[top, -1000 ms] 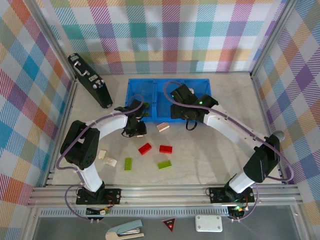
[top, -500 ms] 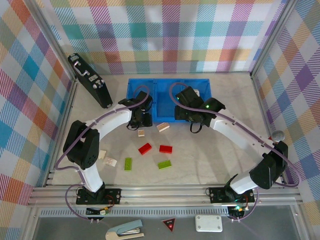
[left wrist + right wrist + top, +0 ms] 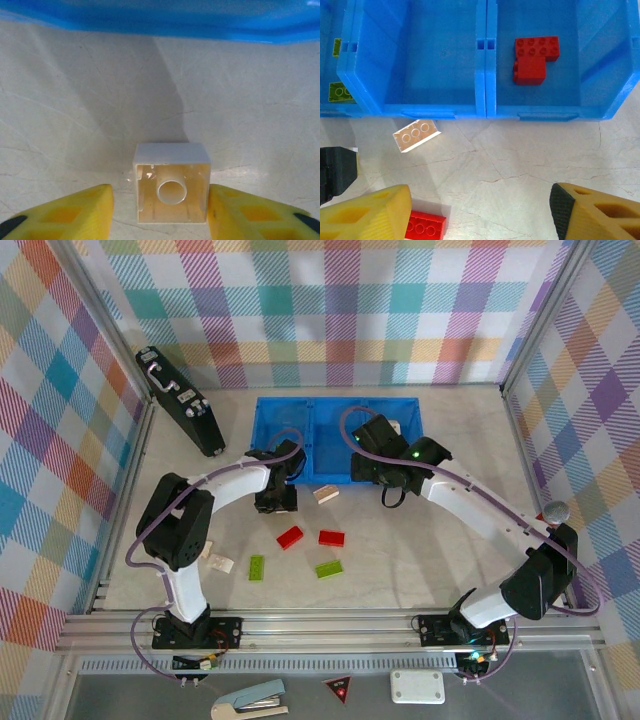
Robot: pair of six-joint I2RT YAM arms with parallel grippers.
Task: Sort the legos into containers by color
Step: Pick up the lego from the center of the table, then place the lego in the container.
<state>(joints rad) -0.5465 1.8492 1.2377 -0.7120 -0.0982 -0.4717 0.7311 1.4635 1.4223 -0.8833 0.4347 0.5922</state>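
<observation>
**A:** Where did things stand, biggest first?

**B:** The table (image 3: pixel 420 550) carried the blue tray (image 3: pixel 330 430) against the middle of its far edge. My right gripper (image 3: pixel 480 210) hung just on the near side of the tray's near wall, jaws wide apart with nothing between them. My left gripper (image 3: pixel 160 202) was down at the table by the left end of that wall. Its jaws stood apart on either side of a cream brick (image 3: pixel 171 187) and were not clamped. One pad (image 3: pixel 235 210) looked to be touching the brick, and the other showed a gap.

**A:** How would you take it well?

**B:** I judged I should centre first, so both pads met the flat sides together and the brick didn't skid. Then close gently, lift above the wall and release over the middle compartment (image 3: pixel 440 55). Red bricks (image 3: pixel 535 60) lay in the right one and green bricks (image 3: pixel 340 91) in the left.

**A:** And the brick itself?

**B:** It was small and squarish, tipped on its side, with its hollow underside and one round tube facing my camera.
</observation>
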